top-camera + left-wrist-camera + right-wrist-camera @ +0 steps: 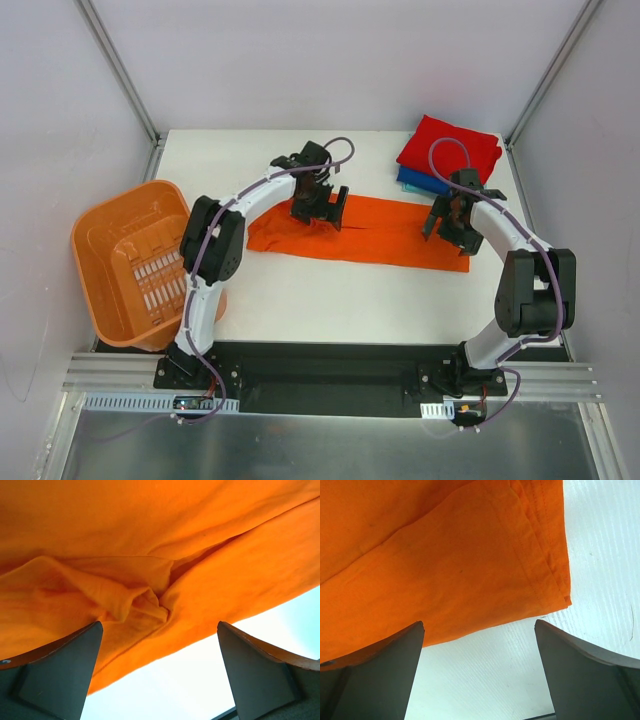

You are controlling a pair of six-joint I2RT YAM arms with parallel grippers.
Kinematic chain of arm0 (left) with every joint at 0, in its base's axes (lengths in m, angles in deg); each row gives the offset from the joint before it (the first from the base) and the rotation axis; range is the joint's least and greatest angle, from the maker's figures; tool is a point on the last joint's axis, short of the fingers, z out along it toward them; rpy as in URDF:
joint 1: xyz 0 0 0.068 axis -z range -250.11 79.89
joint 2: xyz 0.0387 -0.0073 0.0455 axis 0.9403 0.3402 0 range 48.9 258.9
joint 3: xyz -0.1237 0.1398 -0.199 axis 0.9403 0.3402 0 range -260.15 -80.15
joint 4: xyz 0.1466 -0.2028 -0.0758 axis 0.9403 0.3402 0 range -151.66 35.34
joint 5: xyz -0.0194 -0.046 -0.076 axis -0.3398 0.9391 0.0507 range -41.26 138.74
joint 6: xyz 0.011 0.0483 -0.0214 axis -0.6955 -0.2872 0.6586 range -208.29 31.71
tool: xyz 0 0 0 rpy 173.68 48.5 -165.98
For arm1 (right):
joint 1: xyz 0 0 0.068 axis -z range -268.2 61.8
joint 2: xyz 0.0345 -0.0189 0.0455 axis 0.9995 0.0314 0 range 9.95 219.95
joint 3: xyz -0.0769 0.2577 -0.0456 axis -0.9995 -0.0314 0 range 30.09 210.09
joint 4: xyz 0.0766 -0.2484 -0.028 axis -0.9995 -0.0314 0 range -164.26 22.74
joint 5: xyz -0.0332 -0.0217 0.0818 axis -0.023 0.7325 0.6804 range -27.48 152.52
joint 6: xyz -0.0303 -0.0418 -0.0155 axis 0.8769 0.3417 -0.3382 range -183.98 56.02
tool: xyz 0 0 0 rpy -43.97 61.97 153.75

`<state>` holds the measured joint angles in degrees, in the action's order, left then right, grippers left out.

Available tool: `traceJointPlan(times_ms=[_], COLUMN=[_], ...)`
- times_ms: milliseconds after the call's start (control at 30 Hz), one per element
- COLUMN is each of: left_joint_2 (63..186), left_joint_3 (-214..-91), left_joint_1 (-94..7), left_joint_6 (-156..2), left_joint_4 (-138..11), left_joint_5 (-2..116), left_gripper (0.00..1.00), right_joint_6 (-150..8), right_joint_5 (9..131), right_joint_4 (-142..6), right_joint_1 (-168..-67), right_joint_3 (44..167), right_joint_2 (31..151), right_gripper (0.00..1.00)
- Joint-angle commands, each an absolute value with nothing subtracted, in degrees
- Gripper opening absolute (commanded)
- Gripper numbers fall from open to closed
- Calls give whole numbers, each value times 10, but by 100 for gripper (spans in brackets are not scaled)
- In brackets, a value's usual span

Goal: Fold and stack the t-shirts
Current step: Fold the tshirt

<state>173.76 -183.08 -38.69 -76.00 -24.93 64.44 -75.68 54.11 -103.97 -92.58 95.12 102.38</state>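
An orange t-shirt (375, 232) lies folded into a long strip across the middle of the white table. My left gripper (322, 205) is open over its left part, near a bunched fold (150, 602); nothing is between its fingers (60, 672). My right gripper (448, 222) is open over the strip's right end, where the hemmed corner (560, 592) shows; its fingers (585, 672) hold nothing. A stack of folded shirts, a red one (450, 148) on a blue one (418, 183), sits at the back right.
An orange plastic basket (135, 262) stands at the table's left edge. Frame posts rise at the back corners. Bare white table (360, 300) lies in front of the orange shirt.
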Motion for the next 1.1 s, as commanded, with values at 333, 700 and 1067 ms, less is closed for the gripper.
traceJointPlan(times_ms=[333, 700, 1067], left_joint_2=[1673, 1528, 1633], left_joint_3=[-1801, -1594, -1678], left_joint_1=[-384, -383, -405], left_joint_6=[-698, -624, -610], left_joint_4=[-275, -389, -399], left_joint_5=[589, 523, 559], left_gripper=[99, 99, 99], right_joint_6=[-736, -735, -730], right_joint_5=[541, 551, 546], right_joint_4=[-1052, -1038, -1036], right_joint_1=[-928, -929, -932], right_joint_3=[961, 941, 941], right_joint_2=[976, 978, 979], right_gripper=[97, 97, 97])
